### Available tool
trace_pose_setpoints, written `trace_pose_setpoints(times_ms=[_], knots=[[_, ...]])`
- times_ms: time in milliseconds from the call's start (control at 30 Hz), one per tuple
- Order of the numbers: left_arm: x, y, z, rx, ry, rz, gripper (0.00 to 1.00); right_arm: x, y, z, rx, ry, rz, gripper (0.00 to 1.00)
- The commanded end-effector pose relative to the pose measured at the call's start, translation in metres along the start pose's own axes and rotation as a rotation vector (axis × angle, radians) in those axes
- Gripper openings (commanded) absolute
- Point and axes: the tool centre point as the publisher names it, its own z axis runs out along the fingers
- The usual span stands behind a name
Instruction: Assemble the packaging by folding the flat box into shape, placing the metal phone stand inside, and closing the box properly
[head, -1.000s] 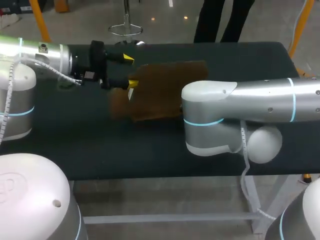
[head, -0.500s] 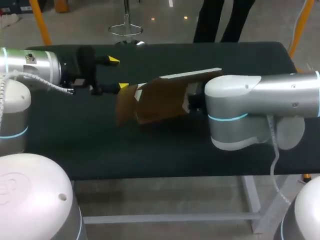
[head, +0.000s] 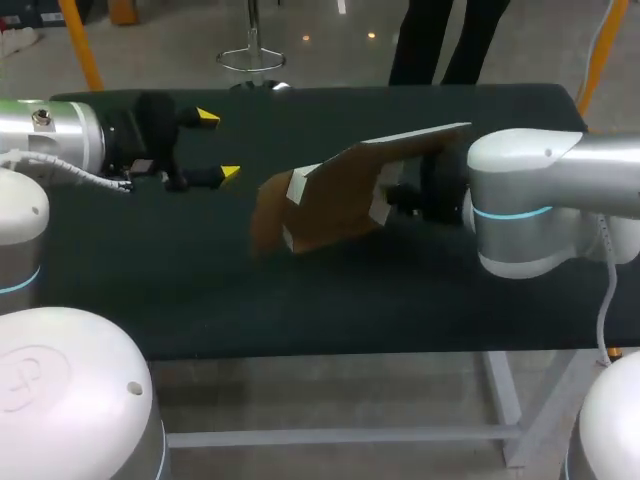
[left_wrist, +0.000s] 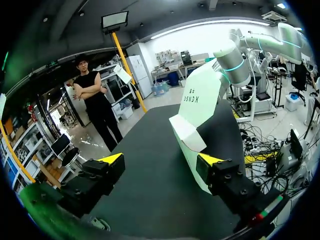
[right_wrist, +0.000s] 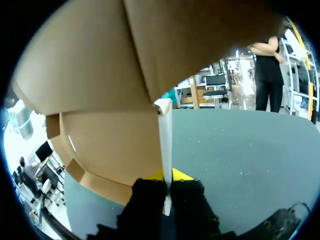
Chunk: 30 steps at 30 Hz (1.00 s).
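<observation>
**Q:** What is the largest element shown?
**A:** A dark bench (head: 300, 310), running from left to right across the head view.

**Q:** Where does the task's thing lie?
**A:** The cardboard box (head: 330, 195) is right of centre, raised and tilted over the bench. It is brown on its inner faces and pale along its edges, and is only partly unfolded, with short flaps standing out at its left end. Whether its lower left corner touches the bench cannot be told.

**Q:** What holds it?
**A:** The right claw (right_wrist: 166, 176), coming in from the right, is clamped on a thin panel edge of the box, one finger against each face.

**Q:** And the other arm?
**A:** The left claw (head: 218, 145) is over the far left of the bench. Its fingers are spread wide, pointing right, apart from the box
</observation>
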Motion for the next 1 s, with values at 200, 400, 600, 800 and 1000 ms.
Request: trace_pose_setpoints(times_ms=[200,400,600,800,1000], knots=[[-0.005,0.000,-0.022,-0.050,-0.009,0.041,1.00,0.001,0.012,-0.006,0.257,0.145,0.031,0.00],[-0.003,0.003,-0.027,-0.052,0.118,0.054,1.00,0.005,0.012,-0.005,0.333,0.134,0.043,0.00],[0.003,0.006,-0.032,-0.057,0.192,0.066,1.00,0.008,0.011,-0.008,0.410,0.114,0.065,0.00],[0.012,0.004,-0.037,-0.070,0.334,0.106,1.00,0.010,0.006,-0.012,0.519,0.100,0.102,0.00],[0.016,0.003,-0.038,-0.086,0.424,0.108,1.00,0.003,-0.003,-0.017,0.630,0.124,0.178,0.00]])
